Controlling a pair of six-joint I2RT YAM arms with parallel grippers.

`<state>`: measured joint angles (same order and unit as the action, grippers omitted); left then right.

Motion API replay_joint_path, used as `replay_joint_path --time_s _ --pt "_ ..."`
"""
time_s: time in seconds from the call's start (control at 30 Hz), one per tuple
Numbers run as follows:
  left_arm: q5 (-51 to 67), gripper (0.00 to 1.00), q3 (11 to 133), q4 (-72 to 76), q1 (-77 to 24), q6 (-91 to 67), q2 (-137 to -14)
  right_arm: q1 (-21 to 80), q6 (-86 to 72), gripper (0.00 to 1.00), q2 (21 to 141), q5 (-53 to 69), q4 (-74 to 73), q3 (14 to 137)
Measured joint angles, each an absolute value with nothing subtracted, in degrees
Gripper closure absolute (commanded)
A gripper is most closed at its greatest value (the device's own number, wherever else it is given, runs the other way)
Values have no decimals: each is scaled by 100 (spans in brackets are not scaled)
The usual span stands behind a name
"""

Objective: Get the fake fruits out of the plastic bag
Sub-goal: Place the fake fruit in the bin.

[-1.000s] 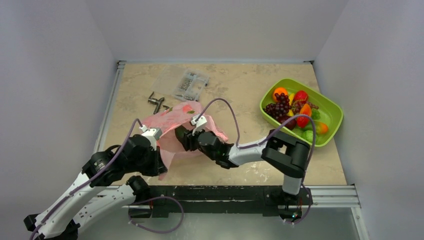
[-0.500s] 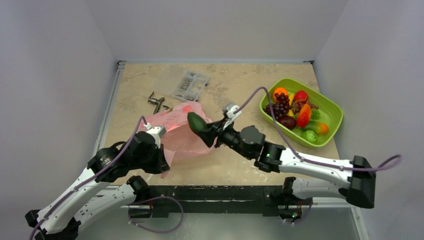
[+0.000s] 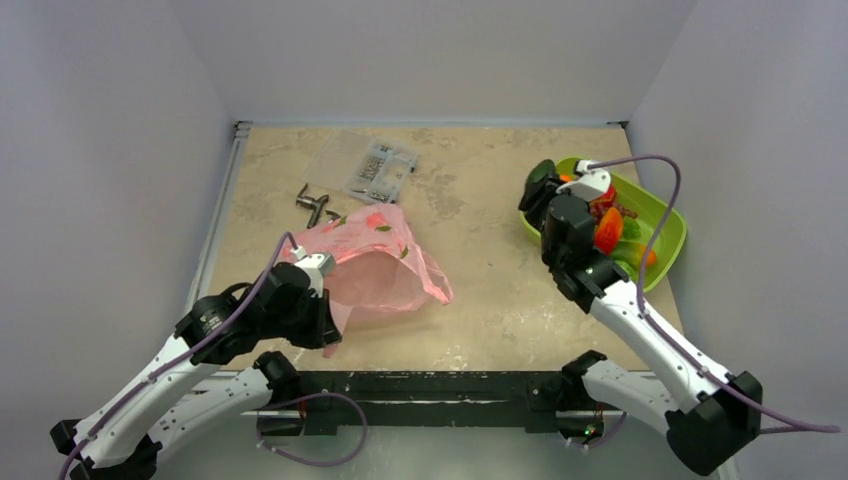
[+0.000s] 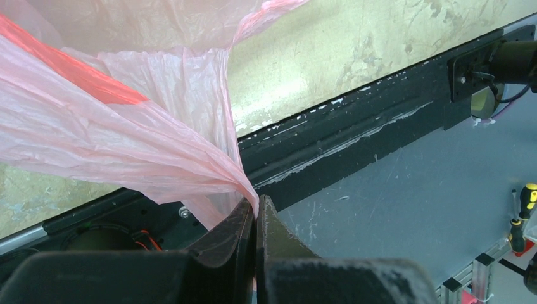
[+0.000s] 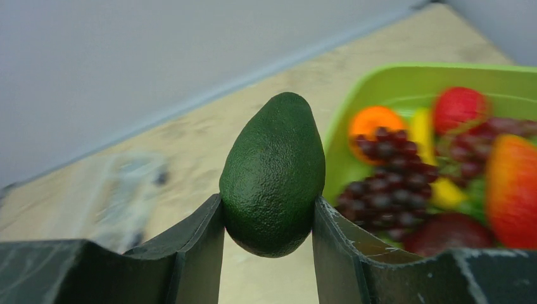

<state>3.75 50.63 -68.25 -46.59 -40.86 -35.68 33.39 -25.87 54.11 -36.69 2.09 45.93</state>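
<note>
Moved: right hand [image 5: 267,204], clamped on avocado [image 5: 272,164], now at tray [image 3: 668,212] edge;
Left hand [image 4: 256,206]: together, pinching bag [image 3: 375,262];
Room: worktop [image 3: 490,290] between bag and tray

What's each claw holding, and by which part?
Right claw: green avocado, pinched across its wide lower sides. Left claw: pink bag, by a gathered fold of film.

Looks like a robotics lab test cell, not a home. Boxed in by plain grey walls [image 3: 110,150]; marble-look table [image 3: 480,180] framed with aluminium extrusion rail [image 3: 215,230]. Left arm [image 3: 170,365] and right arm [image 3: 650,335] bolted to a black base rail [image 3: 440,385], purple cabling [image 3: 320,394] run loose. Clear box of screws [image 3: 380,168] on the table, screwdriver [image 4: 525,196] lying on a scuffed grey surface below the bench edge.
</note>
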Motion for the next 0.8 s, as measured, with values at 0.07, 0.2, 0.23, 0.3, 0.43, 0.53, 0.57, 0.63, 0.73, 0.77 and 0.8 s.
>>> replay_joint_path --time_s 0.07,0.2,0.23,0.3,0.43,0.53,0.57,0.63,0.73,0.77,0.8 --pt "421 100 5061 -6823 -4659 -4086 -3538 2602 -2814 100 5660 -3730 23 4552" --pt "611 100 5061 -6796 -4659 -4084 -3452 1208 -3155 73 6418 -3675 -327 4525" --pt "663 100 5059 -6779 -4659 -4080 -3433 1022 -3194 62 6611 -3673 -395 4525" --pt "794 100 5035 -6716 -4659 -4071 -3367 805 -3214 49 6934 -3636 -480 4528" --pt "1166 100 5024 -6667 -4659 -3999 -3326 421 -3173 29 7354 -3452 -513 4528" --pt "1645 100 5024 -6512 -4672 -3959 -3374 259 -3096 15 7338 -3310 -489 4528" --pt "1776 100 5024 -6451 -4687 -3953 -3398 235 -3063 14 7282 -3234 -480 4528" --pt "1953 100 5024 -6379 -4711 -3929 -3422 228 -2967 14 7091 -3039 -467 4528" --pt "2069 100 5026 -6392 -4733 -3870 -3385 250 -2779 14 6600 -2624 -419 4521" --pt "2084 100 5026 -6403 -4733 -3830 -3354 294 -2705 14 6396 -2416 -301 4486" --pt "2086 100 5026 -6425 -4735 -3806 -3326 403 -2628 14 6152 -2191 -169 4438"
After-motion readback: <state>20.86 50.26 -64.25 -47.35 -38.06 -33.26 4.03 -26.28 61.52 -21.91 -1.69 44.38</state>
